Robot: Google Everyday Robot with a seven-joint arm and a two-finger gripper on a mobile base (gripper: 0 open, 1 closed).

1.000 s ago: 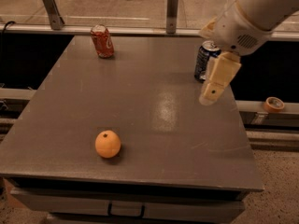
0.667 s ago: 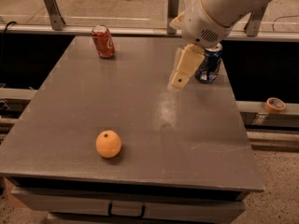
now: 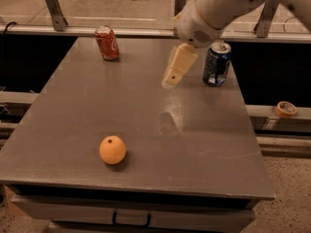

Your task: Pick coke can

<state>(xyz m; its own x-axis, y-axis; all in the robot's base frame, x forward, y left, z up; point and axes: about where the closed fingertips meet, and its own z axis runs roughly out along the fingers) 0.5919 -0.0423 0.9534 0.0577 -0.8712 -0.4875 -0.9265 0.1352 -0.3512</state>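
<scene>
The coke can (image 3: 107, 43) is a small red can with white script and a silver top. It stands upright at the far left of the grey table (image 3: 87, 110). My gripper (image 3: 175, 72) hangs above the middle of the table's far half, to the right of the coke can and well apart from it. It holds nothing. It is just left of a dark blue can (image 3: 216, 63).
An orange (image 3: 112, 150) lies near the table's front left. A roll of tape (image 3: 285, 108) sits on a ledge off the table's right side. A rail with metal posts (image 3: 52, 6) runs behind the table.
My arm has swung left from the table's right side, past the dark blue can, toward the middle. The cans and the orange have not moved.
</scene>
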